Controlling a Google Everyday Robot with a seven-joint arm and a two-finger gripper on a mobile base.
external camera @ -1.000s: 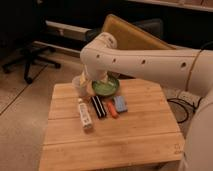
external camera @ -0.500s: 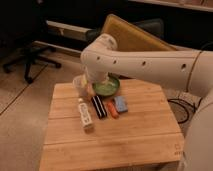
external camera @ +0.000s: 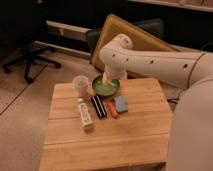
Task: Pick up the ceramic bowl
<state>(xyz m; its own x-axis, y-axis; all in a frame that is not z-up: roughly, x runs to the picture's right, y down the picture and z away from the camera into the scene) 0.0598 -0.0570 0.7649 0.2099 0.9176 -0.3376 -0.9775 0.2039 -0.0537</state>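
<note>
The green ceramic bowl (external camera: 103,87) sits near the far edge of the wooden table (external camera: 105,132), right of a pale translucent cup (external camera: 80,84). My white arm comes in from the right and bends down over the bowl. My gripper (external camera: 107,80) is well above the bowl. The arm hides part of the bowl's far side.
In front of the bowl lie a white bottle (external camera: 85,115), a black bar (external camera: 98,107), an orange item (external camera: 112,108) and a blue sponge (external camera: 120,104). A tan board (external camera: 140,42) leans behind the table. An office chair base (external camera: 30,62) stands at left.
The arm has lowered slightly toward the bowl; the objects on the table have not moved.
</note>
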